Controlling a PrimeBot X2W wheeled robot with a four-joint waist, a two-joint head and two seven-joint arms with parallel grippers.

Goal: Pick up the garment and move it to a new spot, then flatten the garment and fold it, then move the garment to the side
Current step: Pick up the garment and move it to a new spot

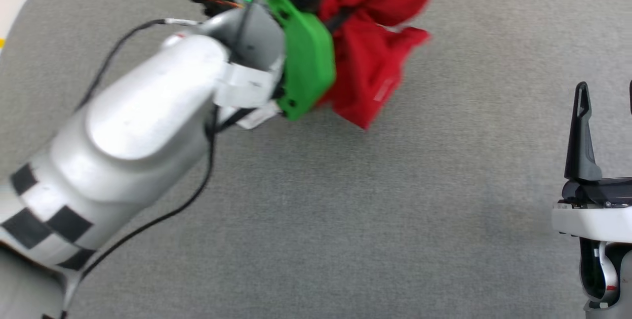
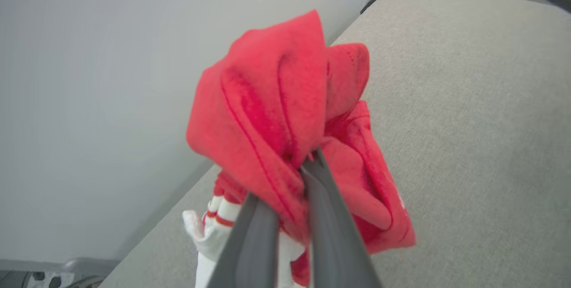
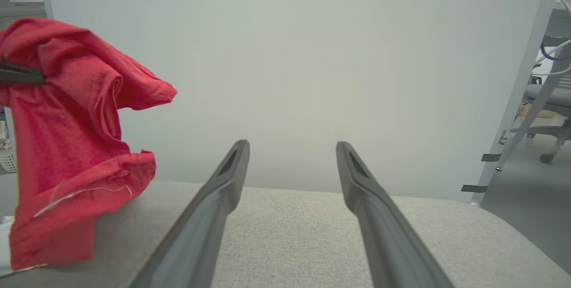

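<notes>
Head view: my left arm (image 1: 148,111) reaches across the grey pad (image 1: 345,220) toward its far edge. The garment (image 1: 370,62) hangs there as a bunched red clump above the pad's far middle. My right gripper (image 1: 607,92) stands over the pad's right side, well apart from the garment, fingers spread wide with nothing between them.

Left wrist view: my left gripper (image 2: 303,167) is clamped on a fold of the red cloth, held above the pad. A white sleeve (image 2: 214,225) with red stripes dangles beneath (somewhat blurred). A pale wall (image 2: 89,100) rises beyond the pad's rounded edge.

Right wrist view: the garment hangs over the pad's left end. I cannot tell whether its lowest fold touches the pad. Off the pad's right corner are a white frame leg (image 3: 522,100) and grey floor (image 3: 526,234).
</notes>
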